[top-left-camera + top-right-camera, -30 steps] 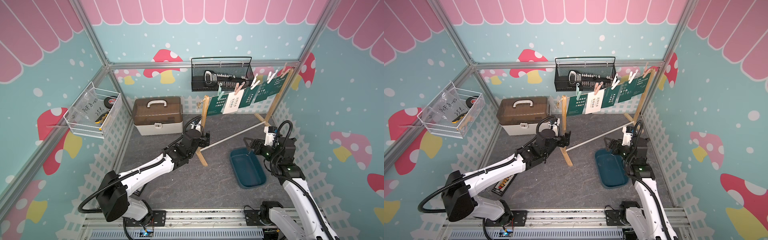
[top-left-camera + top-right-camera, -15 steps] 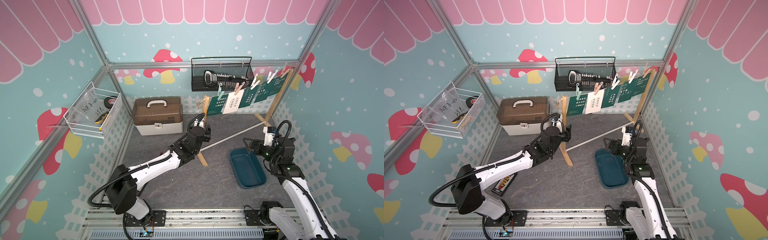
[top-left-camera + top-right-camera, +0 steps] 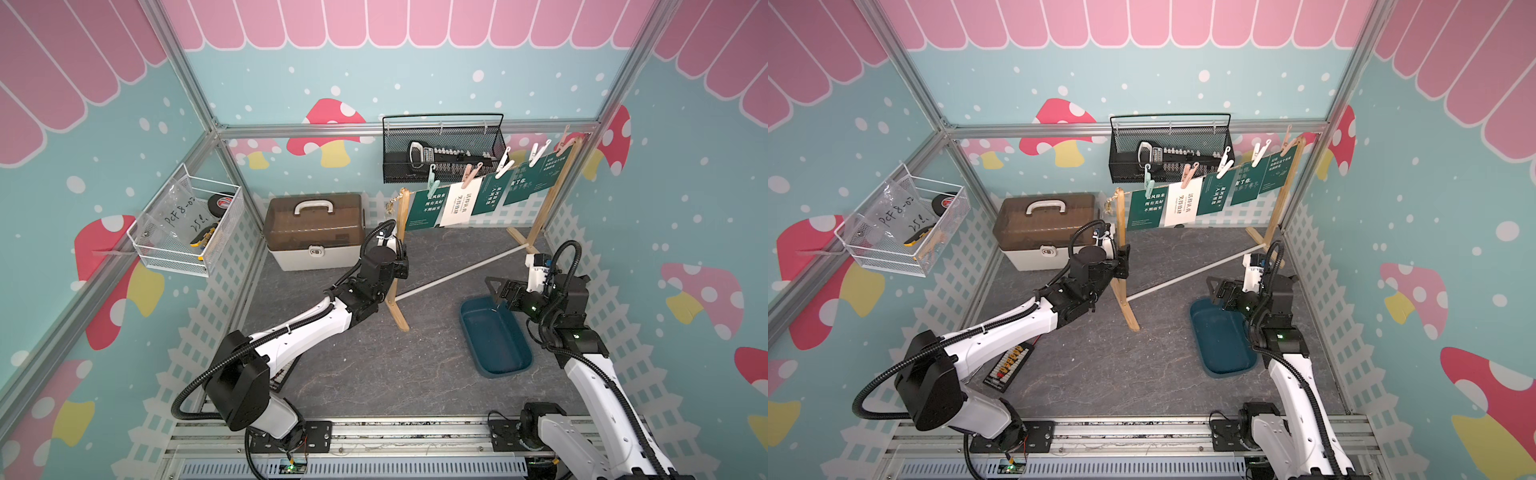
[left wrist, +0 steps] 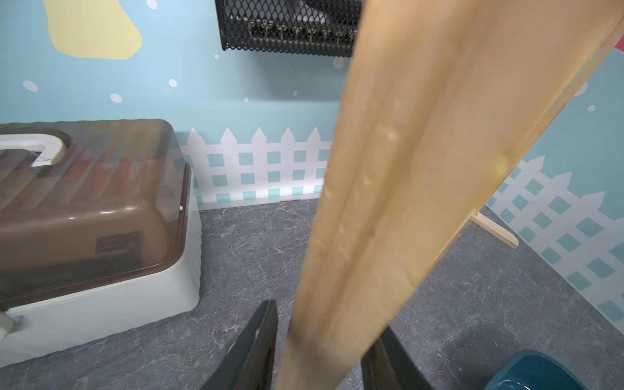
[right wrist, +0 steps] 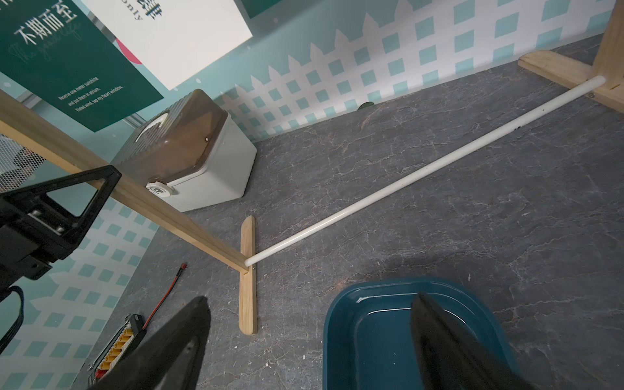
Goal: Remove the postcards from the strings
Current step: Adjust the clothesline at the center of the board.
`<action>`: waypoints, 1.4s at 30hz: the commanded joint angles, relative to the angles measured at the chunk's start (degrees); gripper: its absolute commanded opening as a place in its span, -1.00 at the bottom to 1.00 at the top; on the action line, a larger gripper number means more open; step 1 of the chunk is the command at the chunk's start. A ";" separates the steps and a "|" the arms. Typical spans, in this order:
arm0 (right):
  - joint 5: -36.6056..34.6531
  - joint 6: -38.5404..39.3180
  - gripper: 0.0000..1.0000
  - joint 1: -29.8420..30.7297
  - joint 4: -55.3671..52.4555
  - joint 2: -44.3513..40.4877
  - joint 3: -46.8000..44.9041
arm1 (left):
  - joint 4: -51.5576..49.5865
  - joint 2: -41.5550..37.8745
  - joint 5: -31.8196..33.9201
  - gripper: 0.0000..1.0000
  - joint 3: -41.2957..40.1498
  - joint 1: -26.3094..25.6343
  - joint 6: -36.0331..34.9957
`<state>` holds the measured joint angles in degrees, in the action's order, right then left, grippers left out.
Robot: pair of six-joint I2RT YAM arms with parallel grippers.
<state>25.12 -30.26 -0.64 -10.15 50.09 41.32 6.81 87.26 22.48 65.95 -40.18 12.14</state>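
Left claw [image 4: 327, 317] about midway up the left wooden post [image 4: 405, 169], fingers [image 4: 266, 337] straddling the wood. Half spread: sliver of surface [image 3: 365, 365] visible between one finger and the post; contact on the other side impossible to tell. No firm pinch seen.

Right claw [image 5: 304, 354] spread wide, empty, hovering over the far end of the blue tray [image 5: 388, 331]. Well apart from the cards.

Postcards [image 3: 478, 195]: five, all hanging from the strings [image 3: 451, 183] stretched between the tops of the two posts, high toward the back wall. Four dark green with white text, one white with black text, second from the left post. Neighbouring cards overlapping at the edges. One pastel clothespin [image 3: 468, 174] per card, gripping card and cord together.

White rod [image 3: 457, 272] flat on the surface, joining the feet of the posts. Brown-lidded toolbox [image 3: 313, 232] against the back wall, just behind the left arm. Black mesh basket [image 3: 440, 153] on the back wall, behind the line of cards.
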 commanded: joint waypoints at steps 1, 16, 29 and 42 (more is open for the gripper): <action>0.10 0.88 0.83 0.47 -1.80 -0.03 0.95 | 0.56 -2.13 -2.84 -0.20 -1.88 2.30 -1.27; -1.26 3.26 0.84 0.43 -4.18 -0.94 1.81 | 3.53 -9.26 -22.69 -0.38 -9.83 12.86 -3.21; -1.45 4.07 0.84 0.43 -5.58 -1.55 2.55 | 4.44 -11.80 -32.12 -0.42 -13.71 20.57 -2.49; 6.89 7.39 0.80 0.44 -5.16 -3.05 1.91 | 5.98 -11.21 -26.71 -0.35 -14.70 21.29 0.07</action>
<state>27.90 -25.15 -0.62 -15.11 48.18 42.19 14.04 76.07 -5.82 52.62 -19.22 9.65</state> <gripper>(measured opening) 0.900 0.325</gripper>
